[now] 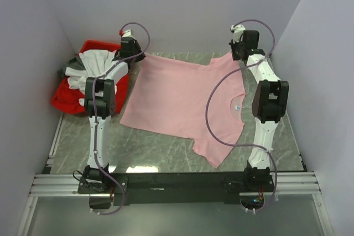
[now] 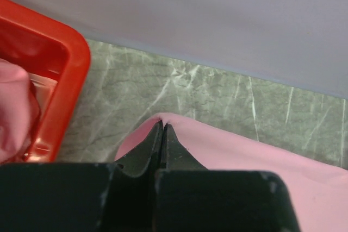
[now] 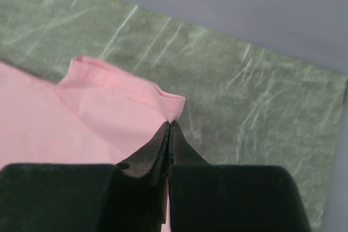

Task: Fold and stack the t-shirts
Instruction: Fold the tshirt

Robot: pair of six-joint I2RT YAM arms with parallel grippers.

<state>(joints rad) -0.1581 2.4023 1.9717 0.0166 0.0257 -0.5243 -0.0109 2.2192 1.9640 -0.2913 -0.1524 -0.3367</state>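
Your left hand (image 2: 162, 126) was pinched shut on the far hem corner of the pink t-shirt (image 1: 177, 98), just beside the red bin (image 2: 76, 61). Your right hand (image 3: 169, 126) was likewise closed, its tips nipping the edge of the far sleeve (image 3: 125, 99). Only a small bite of cloth showed between the fingers.

Judgement: the step in hand was probably the first fold, with the far edge to be brought over toward the near edge. To do it well you needed to:
- lift both hands together and level, keeping the far edge taut between them so the middle did not sag or crease;
- carry the cloth low, lay it square on the near half, and let go only once the edge lay flat;
- keep the left corner out of the bin.

The right grip looked thin, and a jerk might have pulled it free.

Shirt: it lay spread out with its far edge lifted off the surface (image 1: 160, 156), hem toward the bin, collar toward the right arm. A small blue mark (image 1: 239, 107) sat near the collar. It had few wrinkles, and the near sleeve splayed toward the arm bases. White and grey shirts (image 1: 91, 67) lay heaped in the bin.
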